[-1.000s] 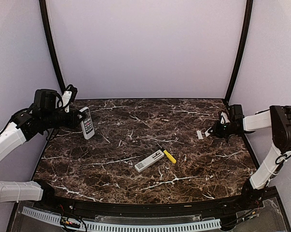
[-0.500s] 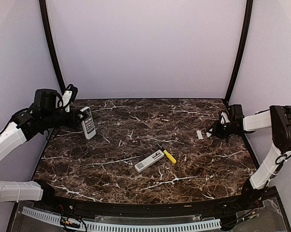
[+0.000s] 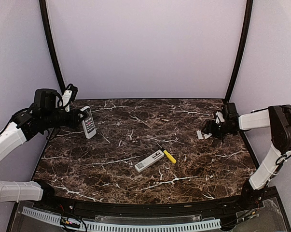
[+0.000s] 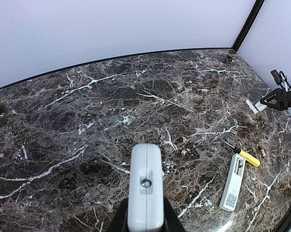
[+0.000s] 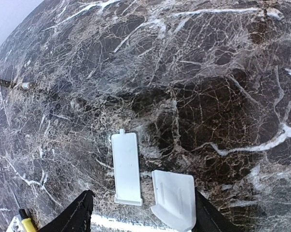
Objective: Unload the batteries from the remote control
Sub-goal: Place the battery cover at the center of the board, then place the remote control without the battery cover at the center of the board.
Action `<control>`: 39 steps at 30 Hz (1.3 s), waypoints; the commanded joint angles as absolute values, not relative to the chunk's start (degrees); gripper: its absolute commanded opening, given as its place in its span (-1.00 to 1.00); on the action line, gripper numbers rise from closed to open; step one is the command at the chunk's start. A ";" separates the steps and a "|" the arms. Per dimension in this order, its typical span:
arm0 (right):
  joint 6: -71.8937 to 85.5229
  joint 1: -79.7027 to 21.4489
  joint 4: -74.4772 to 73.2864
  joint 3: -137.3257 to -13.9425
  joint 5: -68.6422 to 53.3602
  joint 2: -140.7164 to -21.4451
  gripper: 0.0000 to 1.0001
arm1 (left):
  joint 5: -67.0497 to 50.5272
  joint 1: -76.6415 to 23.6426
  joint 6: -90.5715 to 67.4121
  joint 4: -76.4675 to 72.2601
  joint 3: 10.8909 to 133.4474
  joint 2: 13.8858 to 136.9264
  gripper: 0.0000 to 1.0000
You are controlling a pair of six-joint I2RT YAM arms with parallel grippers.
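My left gripper (image 3: 76,118) is shut on a white remote control (image 3: 88,123), held above the table's back left; its end face (image 4: 145,193) fills the bottom of the left wrist view. A second white remote (image 3: 149,161) lies near the middle with its compartment open. Loose batteries lie on the marble: one (image 4: 201,90) far back and one (image 4: 262,152) by the screwdriver. My right gripper (image 3: 209,130) stands open low over two white covers, a narrow one (image 5: 126,166) and a wider one (image 5: 174,199) that lies close to the right finger.
A yellow-handled screwdriver (image 3: 169,156) lies just right of the second remote (image 4: 233,182). The far-back battery (image 5: 27,85) shows at the left of the right wrist view. Black frame posts (image 3: 238,53) stand at the back corners, and the table's right edge runs close behind my right gripper.
My right gripper has opened and shifted slightly left, leaving the wider white cover on the table beside the narrow one. The left arm and its remote have not moved.
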State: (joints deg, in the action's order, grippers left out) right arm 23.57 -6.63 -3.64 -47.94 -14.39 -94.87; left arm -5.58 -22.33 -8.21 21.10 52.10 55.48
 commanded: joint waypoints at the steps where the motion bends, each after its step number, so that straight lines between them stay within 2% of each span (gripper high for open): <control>1: 23.27 -8.40 -5.72 -49.64 -8.49 -94.06 0.36 | -6.37 -22.24 -8.46 19.97 51.49 54.31 -1.00; 5: 23.44 -9.92 -6.72 -50.01 -5.68 -93.61 0.53 | -6.08 -22.24 -8.16 20.18 51.50 53.99 -1.00; 11: 22.83 -13.06 -14.34 -54.78 3.85 -94.14 0.62 | -5.75 -22.24 -7.75 20.68 51.75 54.11 -1.00; 15: 22.70 -13.36 -16.24 -55.87 5.74 -91.54 0.71 | -5.08 -22.73 -7.43 20.90 51.81 54.16 -1.00; 25: 25.18 -13.52 -9.09 -49.94 -3.92 -76.31 0.71 | 16.55 -37.50 -6.18 27.23 54.27 61.18 -1.00; 31: 25.62 -14.04 -10.33 -48.75 -6.09 -69.65 0.70 | 27.24 -44.89 -10.02 29.89 58.27 68.31 -1.00; 39: 26.97 -14.58 -10.79 -47.20 -5.87 -66.30 0.68 | 31.66 -47.36 -15.17 31.36 65.21 82.81 -0.99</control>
State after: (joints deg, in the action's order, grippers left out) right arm 25.80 -14.06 -11.38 -48.51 -5.34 -67.42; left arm 26.76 -46.83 -12.16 29.47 62.70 78.52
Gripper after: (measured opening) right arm 0.841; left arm 0.179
